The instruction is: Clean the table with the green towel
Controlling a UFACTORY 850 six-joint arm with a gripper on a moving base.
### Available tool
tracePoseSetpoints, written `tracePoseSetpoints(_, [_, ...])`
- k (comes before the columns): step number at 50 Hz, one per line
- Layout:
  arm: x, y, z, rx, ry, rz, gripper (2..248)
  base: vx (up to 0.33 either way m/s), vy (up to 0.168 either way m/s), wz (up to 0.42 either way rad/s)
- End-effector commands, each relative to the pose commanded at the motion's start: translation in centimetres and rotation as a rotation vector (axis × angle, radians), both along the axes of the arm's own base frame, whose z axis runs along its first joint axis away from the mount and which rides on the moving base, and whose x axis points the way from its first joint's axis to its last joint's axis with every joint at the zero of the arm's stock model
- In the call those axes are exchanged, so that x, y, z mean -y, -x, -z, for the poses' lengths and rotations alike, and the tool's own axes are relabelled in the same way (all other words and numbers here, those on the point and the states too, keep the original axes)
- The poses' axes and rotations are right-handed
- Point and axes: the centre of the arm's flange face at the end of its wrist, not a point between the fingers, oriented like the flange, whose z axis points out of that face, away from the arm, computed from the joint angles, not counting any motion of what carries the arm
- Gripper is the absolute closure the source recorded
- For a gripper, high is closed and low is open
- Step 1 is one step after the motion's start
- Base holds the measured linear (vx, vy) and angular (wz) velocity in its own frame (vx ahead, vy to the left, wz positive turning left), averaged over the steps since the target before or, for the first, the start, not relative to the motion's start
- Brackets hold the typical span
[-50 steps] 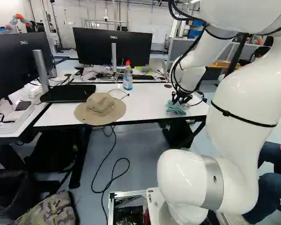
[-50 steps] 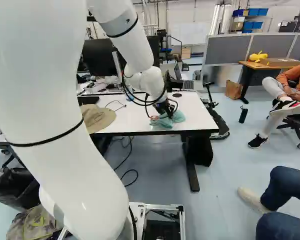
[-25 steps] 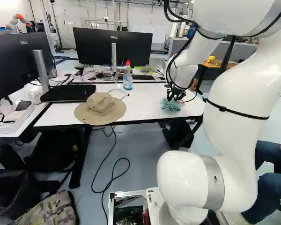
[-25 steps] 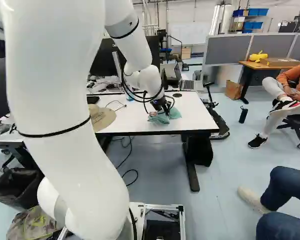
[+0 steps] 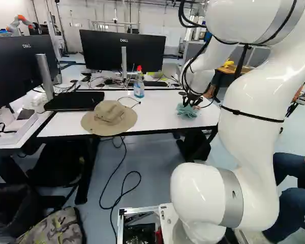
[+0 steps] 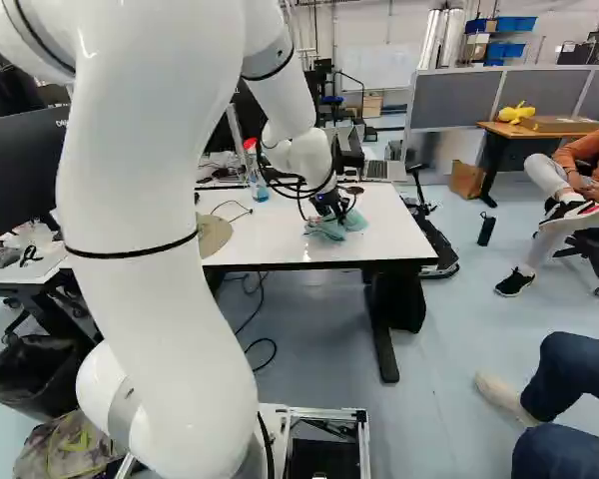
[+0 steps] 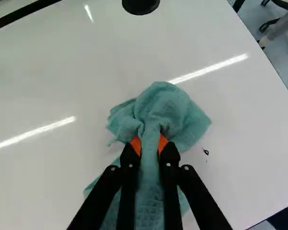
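Partly, the tool (image 6: 331, 213) hides the green towel (image 7: 162, 106) it pinches.

We've got the green towel (image 7: 164, 103) clamped between the gripper's (image 6: 332, 212) orange pads (image 7: 136, 145), cloth bunched up ahead and trailing back underneath. It's on the white table (image 7: 53, 86). We see a small dark bit (image 7: 206, 152) just right of the towel, a black round thing (image 7: 140, 5) on the far side, floor (image 7: 285, 64) past the right edge.
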Motion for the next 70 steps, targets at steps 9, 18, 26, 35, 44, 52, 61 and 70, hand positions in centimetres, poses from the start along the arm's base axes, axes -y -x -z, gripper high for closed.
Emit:
tracePoseSetpoints(9, [1.6,0.0,0.0,0.003,0.001,0.028,193,0.000,0.000,0.000])
tracePoseSetpoints(18, [3.2,0.1,0.0,0.005,0.002,0.056,193,0.000,0.000,0.000])
tracePoseSetpoints(26, [4.4,0.7,0.0,0.005,0.002,0.080,193,0.000,0.000,0.000])
tracePoseSetpoints(35, [4.7,2.1,0.0,-0.001,-0.001,0.095,193,0.000,0.000,0.000])
tracePoseSetpoints(44, [4.5,3.8,-0.1,-0.008,-0.003,0.105,193,0.000,0.000,0.000])
tracePoseSetpoints(52, [4.1,5.4,-0.1,-0.014,-0.006,0.111,193,0.000,0.000,0.000])
tracePoseSetpoints(61, [3.1,6.6,-0.1,-0.020,-0.008,0.103,193,0.000,0.000,0.000])
tracePoseSetpoints(70, [1.6,7.0,-0.1,-0.023,-0.009,0.078,193,0.000,0.000,0.000])
